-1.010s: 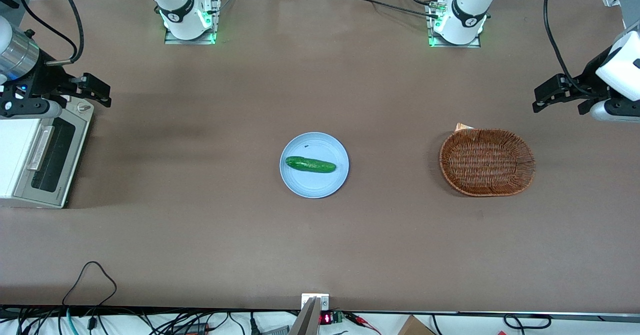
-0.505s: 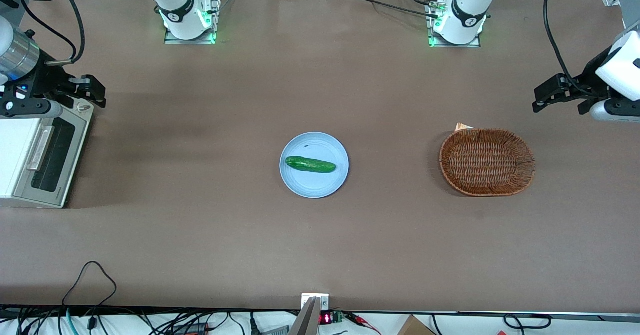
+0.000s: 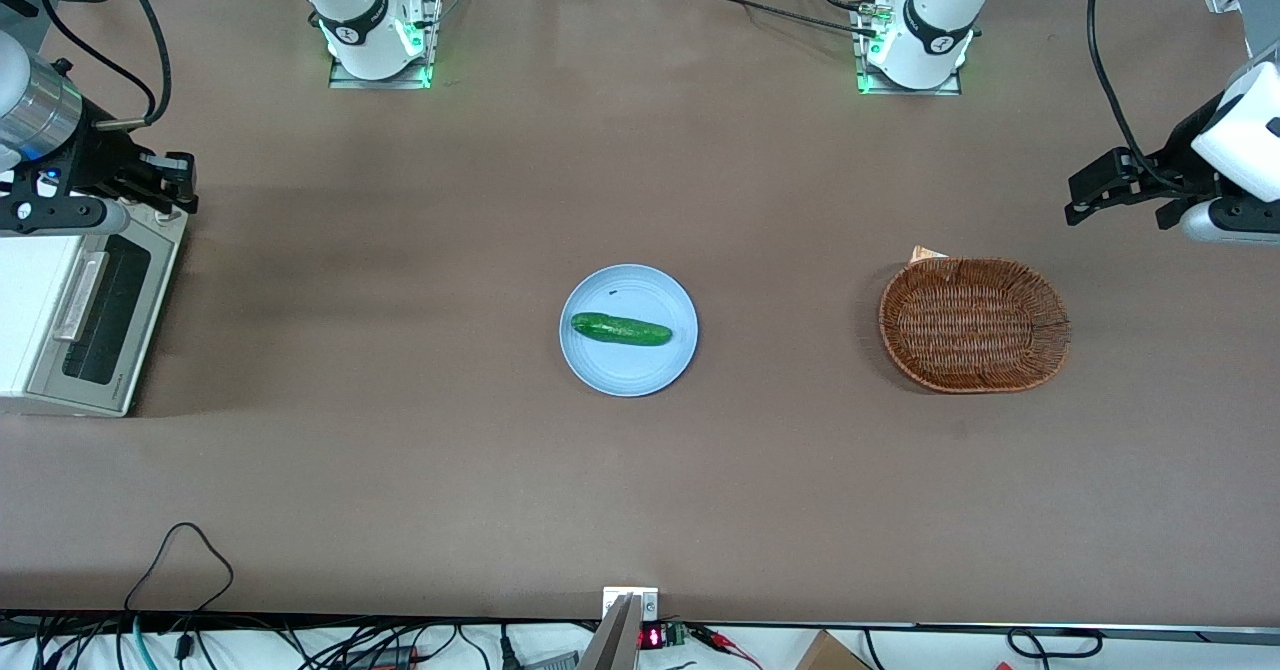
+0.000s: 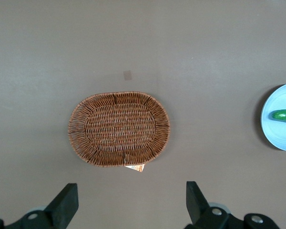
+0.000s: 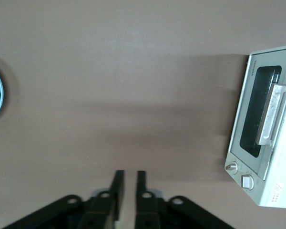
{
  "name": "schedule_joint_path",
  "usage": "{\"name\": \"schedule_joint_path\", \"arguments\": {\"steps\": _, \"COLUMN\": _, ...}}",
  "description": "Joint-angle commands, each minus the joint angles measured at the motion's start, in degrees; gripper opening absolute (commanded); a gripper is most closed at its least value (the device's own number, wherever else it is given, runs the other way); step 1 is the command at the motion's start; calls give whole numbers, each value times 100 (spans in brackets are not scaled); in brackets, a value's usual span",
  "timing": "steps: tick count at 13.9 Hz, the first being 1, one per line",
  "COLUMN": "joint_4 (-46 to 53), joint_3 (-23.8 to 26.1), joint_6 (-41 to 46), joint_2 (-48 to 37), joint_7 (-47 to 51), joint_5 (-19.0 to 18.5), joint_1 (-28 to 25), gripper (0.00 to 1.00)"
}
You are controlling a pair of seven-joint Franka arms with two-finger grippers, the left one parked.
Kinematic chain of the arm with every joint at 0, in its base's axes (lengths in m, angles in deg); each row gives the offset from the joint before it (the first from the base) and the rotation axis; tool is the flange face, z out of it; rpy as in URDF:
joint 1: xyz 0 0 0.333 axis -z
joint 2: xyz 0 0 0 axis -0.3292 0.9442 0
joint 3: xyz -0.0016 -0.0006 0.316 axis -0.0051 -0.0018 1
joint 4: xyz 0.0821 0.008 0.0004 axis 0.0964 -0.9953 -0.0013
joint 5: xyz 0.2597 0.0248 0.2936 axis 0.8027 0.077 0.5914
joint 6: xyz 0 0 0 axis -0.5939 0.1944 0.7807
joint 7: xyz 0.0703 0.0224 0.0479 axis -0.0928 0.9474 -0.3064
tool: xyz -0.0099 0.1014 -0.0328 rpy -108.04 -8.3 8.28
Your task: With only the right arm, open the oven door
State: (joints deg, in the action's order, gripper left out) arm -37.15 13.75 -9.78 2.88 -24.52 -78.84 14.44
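End effector (image 5: 127,183) above bare tabletop (image 5: 133,95)

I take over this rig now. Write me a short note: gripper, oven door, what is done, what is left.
Gripper: nearly shut, holding nothing, in the air above the oven's knob end, not touching it.
Oven door: shut, handle untouched; the oven stands at the working arm's end of the table.
Done: nothing on the door yet.
Left: reach the handle, grip it, pull the door open.

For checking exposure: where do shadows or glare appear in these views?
Front view: soft shadow bands on the table beside the oven; gripper hangs above its knob end. Right wrist view: dark shadow beside the oven door, handle bright.
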Motion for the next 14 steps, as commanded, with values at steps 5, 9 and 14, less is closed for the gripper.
{"name": "schedule_joint_path", "arguments": {"steps": 5, "joint_4": -39, "joint_3": 12, "joint_6": 57, "joint_2": 7, "joint_7": 35, "joint_5": 17, "joint_1": -5, "gripper": 0}}
{"name": "schedule_joint_path", "arguments": {"steps": 9, "joint_4": -258, "joint_3": 3, "joint_6": -119, "joint_2": 86, "joint_7": 71, "joint_5": -280, "joint_1": 3, "gripper": 0}}
{"name": "schedule_joint_path", "arguments": {"steps": 14, "joint_4": -635, "joint_3": 3, "joint_6": -522, "joint_2": 288, "joint_7": 791, "joint_5": -1273, "joint_1": 21, "gripper": 0}}
